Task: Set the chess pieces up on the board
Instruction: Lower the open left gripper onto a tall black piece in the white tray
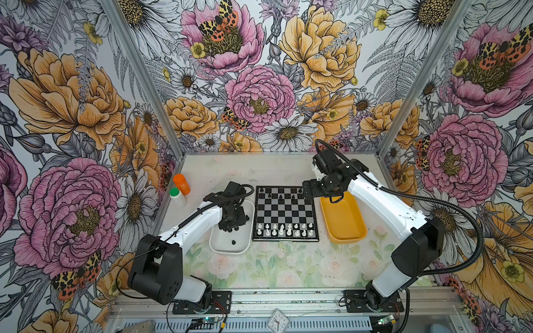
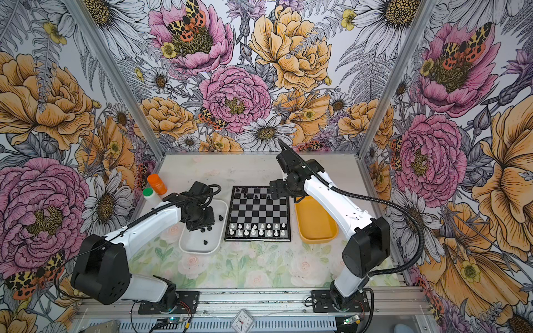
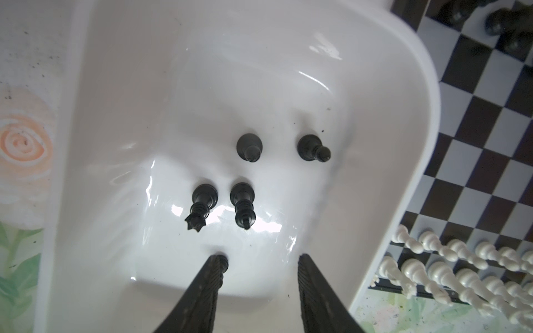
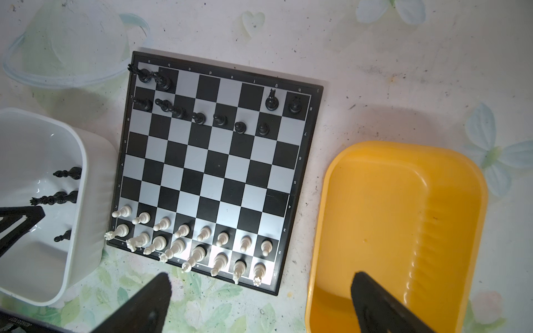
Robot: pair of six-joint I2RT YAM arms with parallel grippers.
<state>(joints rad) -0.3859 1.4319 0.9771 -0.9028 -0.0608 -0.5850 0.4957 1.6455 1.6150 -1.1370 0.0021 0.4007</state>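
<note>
Floral wallpaper closes in three sides of a table (image 1: pixel 288 268) covered with a pale rose-print mat.

The left pincer (image 3: pixel 261 257) hangs point-down inside the one white tray (image 3: pixel 121 101). Its two fingers (image 3: pixel 207 288) stand apart with bare tray floor between them, so it grips nothing. Five black chessmen (image 3: pixel 249 148) are in that tray. Four sit ahead of the fingertips in two pairs, and a fifth (image 3: pixel 223 261) is below the tip of one finger, half hidden by it. Only the left wrist view shows all five.

The right pincer (image 4: pixel 261 276) hovers higher, its jaws spread wide and empty. One of its fingers is above the single yellow tray (image 4: pixel 403 201).

The board (image 1: pixel 284 212) lies flat between the two pincers, close against the white tray. Sixteen white chessmen (image 4: pixel 203 233) fill the two rows farthest from the right pincer. Eleven black ones (image 4: pixel 220 119) stand at the end nearest it: seven in a line, and four on the edge row, two at each end.

The right wrist view alone lets the border be read, with letters a to h along one edge and digits 1 to 8 down the sides.

Both top views add what the wrist views miss. One orange bottle (image 1: pixel 181 184) and one white bottle with a green cap (image 1: pixel 176 196) stand beyond the left pincer by the wall. A small clock (image 1: pixel 278 321) sits at the front rail, its numerals too small to read. In those views the right pincer covers a corner of the board.
</note>
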